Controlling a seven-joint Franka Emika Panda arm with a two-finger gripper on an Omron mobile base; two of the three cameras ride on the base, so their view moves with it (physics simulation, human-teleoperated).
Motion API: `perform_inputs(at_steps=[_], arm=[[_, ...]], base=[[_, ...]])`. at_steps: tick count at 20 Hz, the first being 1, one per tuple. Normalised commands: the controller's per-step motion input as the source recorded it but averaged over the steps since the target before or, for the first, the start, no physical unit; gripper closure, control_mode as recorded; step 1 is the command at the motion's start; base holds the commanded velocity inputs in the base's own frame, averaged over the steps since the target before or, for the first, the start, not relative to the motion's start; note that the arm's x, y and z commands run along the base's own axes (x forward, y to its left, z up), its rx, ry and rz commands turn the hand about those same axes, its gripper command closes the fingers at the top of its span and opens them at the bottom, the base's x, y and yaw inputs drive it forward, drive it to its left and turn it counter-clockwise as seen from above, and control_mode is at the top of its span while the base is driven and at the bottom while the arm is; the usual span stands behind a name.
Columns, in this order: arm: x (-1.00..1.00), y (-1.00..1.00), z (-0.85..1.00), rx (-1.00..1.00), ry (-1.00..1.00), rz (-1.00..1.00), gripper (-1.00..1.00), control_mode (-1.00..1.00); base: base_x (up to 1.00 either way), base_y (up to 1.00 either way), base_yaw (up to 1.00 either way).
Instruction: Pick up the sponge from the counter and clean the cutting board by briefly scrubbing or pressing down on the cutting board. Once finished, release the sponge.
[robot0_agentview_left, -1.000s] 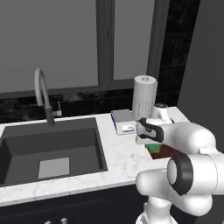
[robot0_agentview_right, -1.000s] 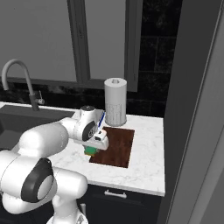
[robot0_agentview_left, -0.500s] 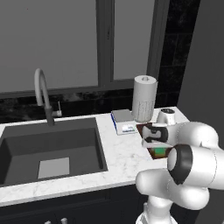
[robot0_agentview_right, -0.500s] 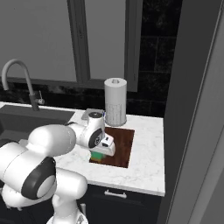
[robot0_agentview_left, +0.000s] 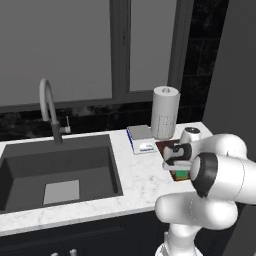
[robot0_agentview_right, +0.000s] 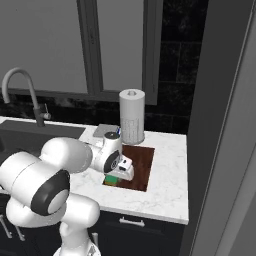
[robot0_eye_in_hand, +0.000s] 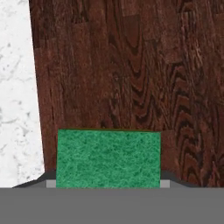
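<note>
Since the earlier frame, my gripper had carried the sponge rightward over the cutting board. Left base view: sponge sat low at the board's near end. Right base view: the sponge touched the cutting board. Hand view: fingers clamped on the sponge, the cutting board beyond. I judged scrubbing under way; next, press briefly, then release.

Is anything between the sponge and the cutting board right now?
Nothing visible. The sponge sits at the gripper, directly over the cutting board, near the edge beside the counter.
</note>
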Motion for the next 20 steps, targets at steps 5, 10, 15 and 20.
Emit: perform_inputs(at_steps=[5,10,15,20], arm=[[0.29,0.0,-0.1,0.0,-0.03,0.0,1.0,-1.0],[0.31,0.0,-0.05,0.0,-0.02,0.0,1.0,-1.0],[0.34,0.0,-0.11,0.0,-0.04,0.0,1.0,-1.0],[0.36,0.0,-0.09,0.0,-0.05,0.0,1.0,-1.0]], base=[[0.0,0.0,0.0],[0.0,0.0,0.0],[0.0,0.0,0.0],[0.0,0.0,0.0]])
